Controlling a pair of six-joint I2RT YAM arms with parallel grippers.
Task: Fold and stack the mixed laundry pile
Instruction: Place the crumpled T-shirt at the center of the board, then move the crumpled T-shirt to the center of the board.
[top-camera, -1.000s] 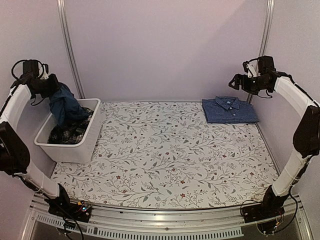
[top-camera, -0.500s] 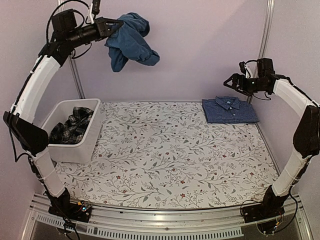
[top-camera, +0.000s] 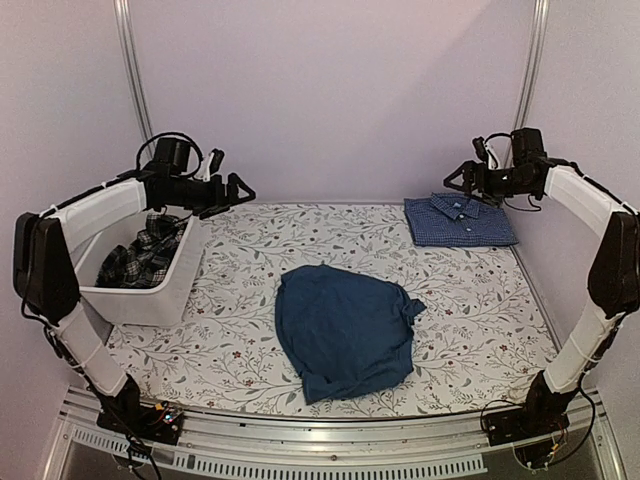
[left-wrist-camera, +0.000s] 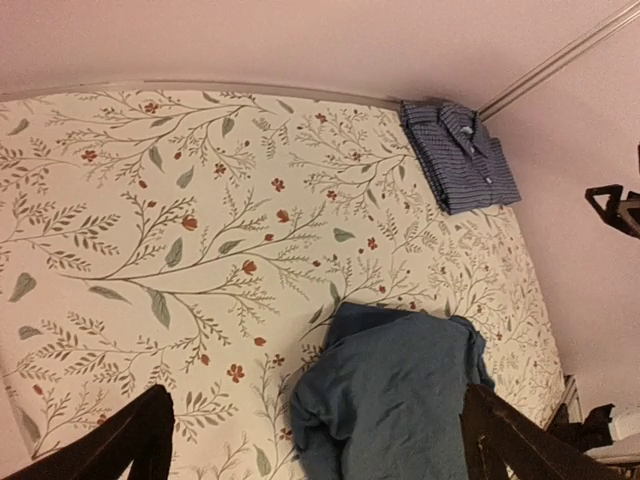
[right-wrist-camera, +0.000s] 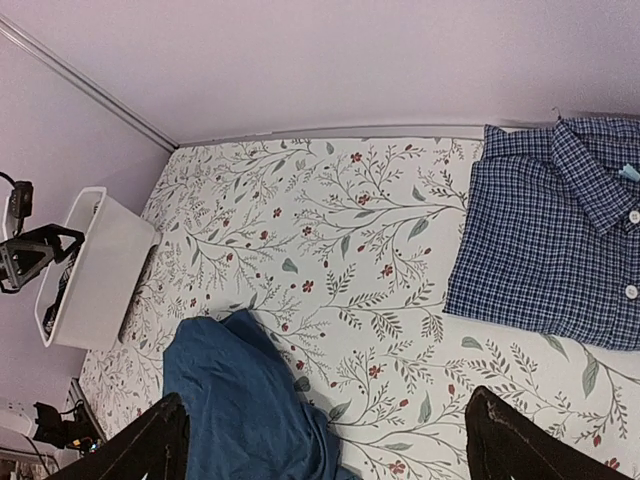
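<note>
Top external view: dark blue T-shirt lies crumpled on the floral-clothed counter, middle, toward the front edge. Checked shirt sits folded flat in the far right corner. Plaid piece is heaped in the white tub at left. Left tool hovers just past the tub's far corner, fingers spread wide, holding nothing. Right tool hangs over the checked shirt's far edge, fingers also wide apart, empty. Wrist views agree: the fingers sit at the frame corners with the counter between them.
</note>
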